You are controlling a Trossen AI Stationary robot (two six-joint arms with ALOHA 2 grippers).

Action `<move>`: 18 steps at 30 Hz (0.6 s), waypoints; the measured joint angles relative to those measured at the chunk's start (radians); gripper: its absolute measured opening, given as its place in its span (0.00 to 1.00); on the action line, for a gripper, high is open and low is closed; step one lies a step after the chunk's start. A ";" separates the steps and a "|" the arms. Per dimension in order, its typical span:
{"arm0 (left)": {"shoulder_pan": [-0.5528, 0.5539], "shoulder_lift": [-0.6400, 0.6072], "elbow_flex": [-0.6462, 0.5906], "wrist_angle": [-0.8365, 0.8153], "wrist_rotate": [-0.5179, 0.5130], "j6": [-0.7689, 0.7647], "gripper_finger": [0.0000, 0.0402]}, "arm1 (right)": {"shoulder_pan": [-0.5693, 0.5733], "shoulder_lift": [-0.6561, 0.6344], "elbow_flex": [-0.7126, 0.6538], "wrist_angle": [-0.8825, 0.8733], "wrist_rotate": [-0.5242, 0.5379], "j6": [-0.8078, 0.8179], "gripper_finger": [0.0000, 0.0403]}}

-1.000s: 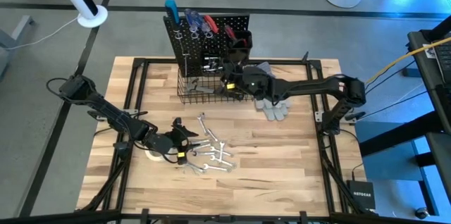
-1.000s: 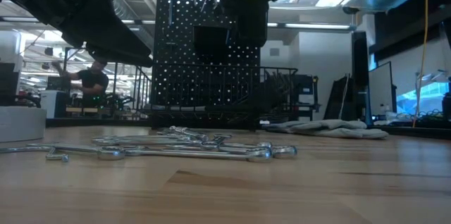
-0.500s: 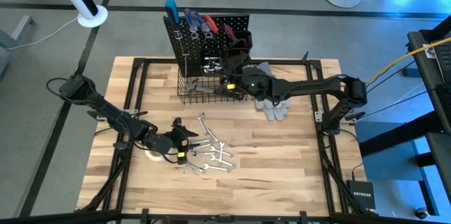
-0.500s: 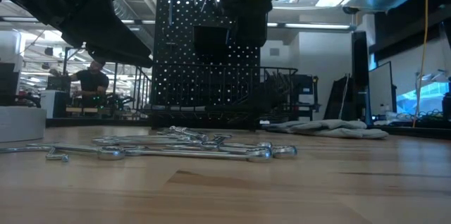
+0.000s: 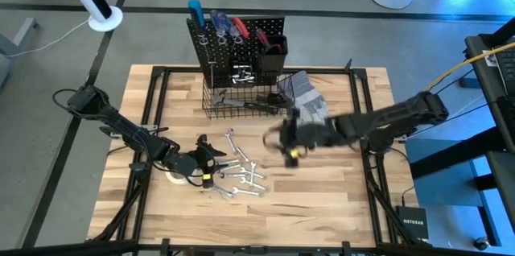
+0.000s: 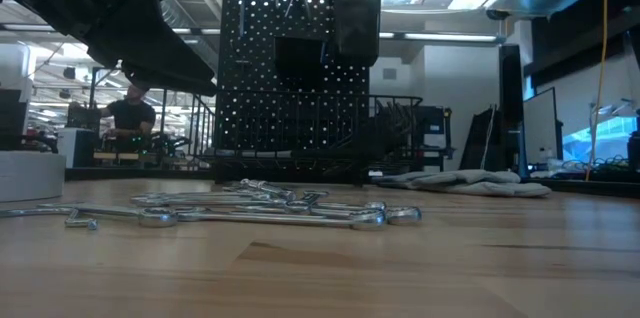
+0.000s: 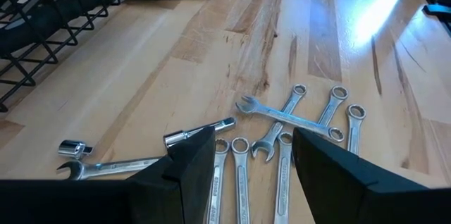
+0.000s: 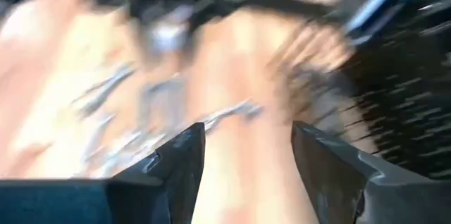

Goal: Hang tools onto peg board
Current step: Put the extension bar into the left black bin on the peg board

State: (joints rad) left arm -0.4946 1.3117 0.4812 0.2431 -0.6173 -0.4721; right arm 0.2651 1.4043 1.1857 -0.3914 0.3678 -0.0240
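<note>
On the pale wooden table (image 5: 322,200) we see silver wrenches (image 5: 239,173) scattered under the left gripper (image 7: 250,164), its fingers spread and empty. The right gripper (image 5: 283,139), also spread, hangs mid-table. The peg board (image 5: 238,43) stands at the far edge; beyond, a person (image 6: 128,118) sits.

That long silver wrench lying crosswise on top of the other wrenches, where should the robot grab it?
Probably at mid-shaft, from straight above. The long silver wrench lies flat across the other silver wrenches, so its thin shaft sits slightly raised, with bare wooden table beyond it. The open left gripper already hovers just short of it.
</note>
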 joint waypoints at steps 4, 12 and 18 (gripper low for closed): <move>0.000 0.000 0.000 0.000 0.000 0.000 0.45 | 0.143 0.001 -0.102 0.040 0.008 0.125 0.54; 0.033 0.000 0.005 -0.001 0.018 0.025 0.45 | 0.334 0.061 -0.389 0.517 0.210 0.237 0.54; 0.121 0.000 0.063 -0.056 0.163 0.118 0.45 | 0.309 0.072 -0.435 0.572 0.326 0.226 0.54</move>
State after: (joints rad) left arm -0.3734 1.3120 0.5438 0.1873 -0.4541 -0.3537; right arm 0.5745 1.4761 0.7509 0.1807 0.6935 0.2020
